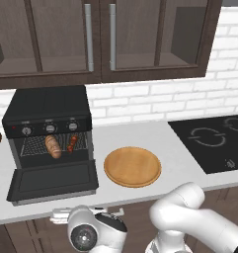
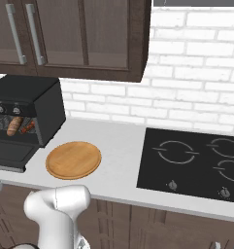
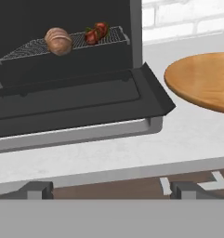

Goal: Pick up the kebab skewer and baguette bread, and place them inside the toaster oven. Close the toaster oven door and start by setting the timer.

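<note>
One toaster oven (image 1: 47,113) with one door (image 1: 53,181) and three knobs (image 1: 50,128). Inside it: one baguette bread (image 1: 53,146) and one kebab skewer (image 1: 72,143). One wooden plate (image 1: 132,166), one cooktop (image 2: 191,163), two cabinet handles (image 1: 100,37).

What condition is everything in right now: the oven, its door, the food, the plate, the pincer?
Boxy black toaster oven: food loaded.
Black drop-down oven door: open, lying flat.
Golden-brown baguette bread: on the rack.
Red-brown kebab skewer: on the rack.
Round wooden plate: empty.
Pincer: open, holding nothing.
</note>
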